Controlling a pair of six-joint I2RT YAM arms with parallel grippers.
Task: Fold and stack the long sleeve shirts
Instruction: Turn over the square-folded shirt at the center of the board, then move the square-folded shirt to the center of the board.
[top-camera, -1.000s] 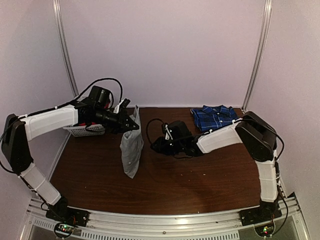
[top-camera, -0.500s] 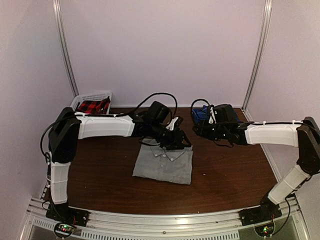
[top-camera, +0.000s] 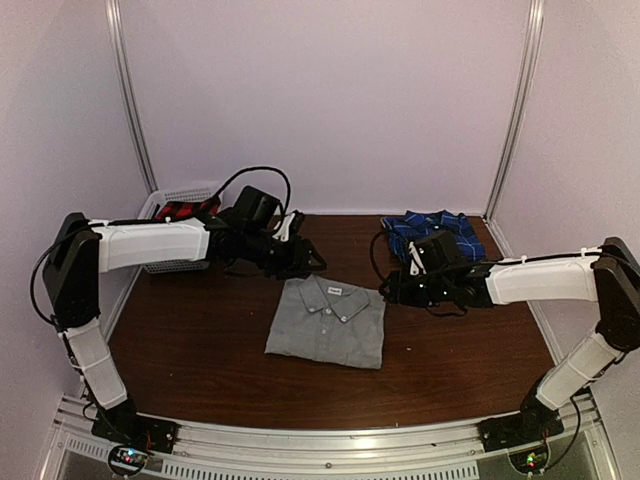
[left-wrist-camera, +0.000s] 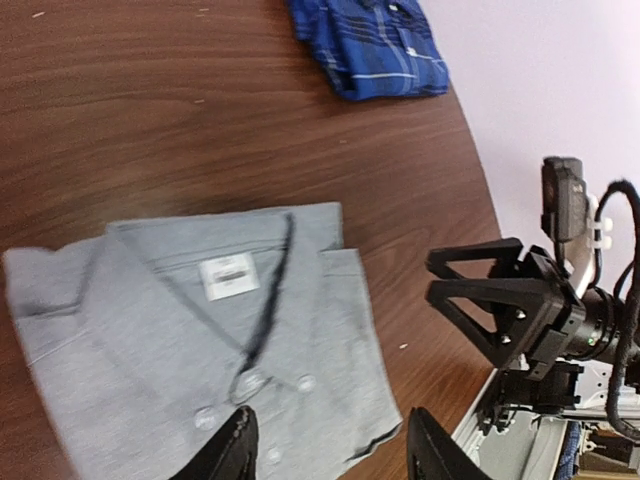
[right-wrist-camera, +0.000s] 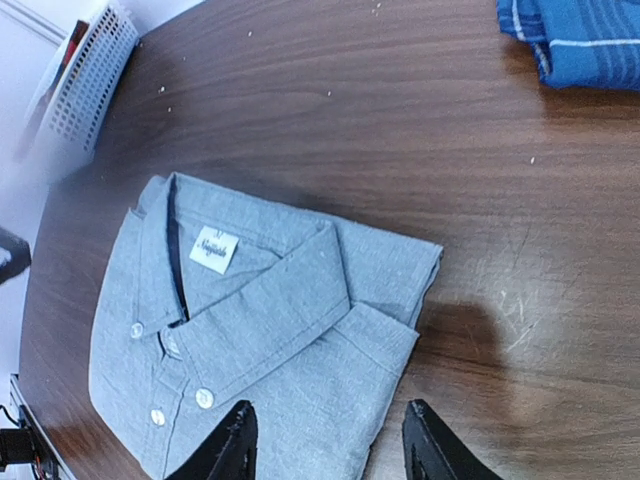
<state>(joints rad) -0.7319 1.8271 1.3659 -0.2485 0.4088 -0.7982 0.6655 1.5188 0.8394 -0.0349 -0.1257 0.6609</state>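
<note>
A light grey long sleeve shirt (top-camera: 328, 322) lies folded flat on the brown table, collar toward the back; it also fills the left wrist view (left-wrist-camera: 200, 340) and the right wrist view (right-wrist-camera: 260, 340). A dark blue plaid shirt (top-camera: 428, 232) lies folded at the back right, seen too from the wrists (left-wrist-camera: 368, 45) (right-wrist-camera: 580, 40). My left gripper (top-camera: 312, 262) hovers open just behind the grey shirt's collar, holding nothing. My right gripper (top-camera: 385, 292) stands open beside the grey shirt's right edge, holding nothing.
A white mesh basket (top-camera: 170, 212) with red and black plaid cloth (top-camera: 185, 210) stands at the back left corner. Purple walls enclose the table on three sides. A metal rail (top-camera: 330, 440) runs along the near edge.
One second ago the left gripper held the grey shirt hanging in the air. The shirt now lies folded on the table, both grippers have opened and drawn back from it.
</note>
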